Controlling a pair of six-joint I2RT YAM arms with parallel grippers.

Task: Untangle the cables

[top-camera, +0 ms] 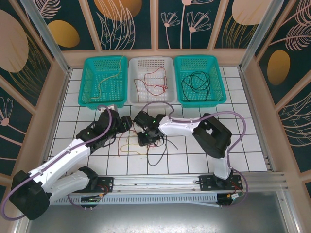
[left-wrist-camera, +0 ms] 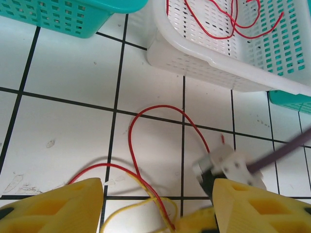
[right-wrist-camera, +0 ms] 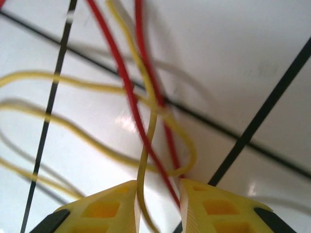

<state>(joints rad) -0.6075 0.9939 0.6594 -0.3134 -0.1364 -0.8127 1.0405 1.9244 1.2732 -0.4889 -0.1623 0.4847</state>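
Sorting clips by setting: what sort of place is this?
Most likely a robotics lab test cell: a white tiled table fenced by an aluminium frame, printed leaf-pattern panels as walls, and a left arm and right arm bolted at the near edge.

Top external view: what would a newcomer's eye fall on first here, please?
Three perforated plastic baskets line the far edge of the white tiled table: a left teal basket holding a yellow wire, a white middle basket holding a red wire, and a right teal basket holding a black wire. Nearer, a tangle of red, yellow and black wires lies between the left gripper and the right gripper.
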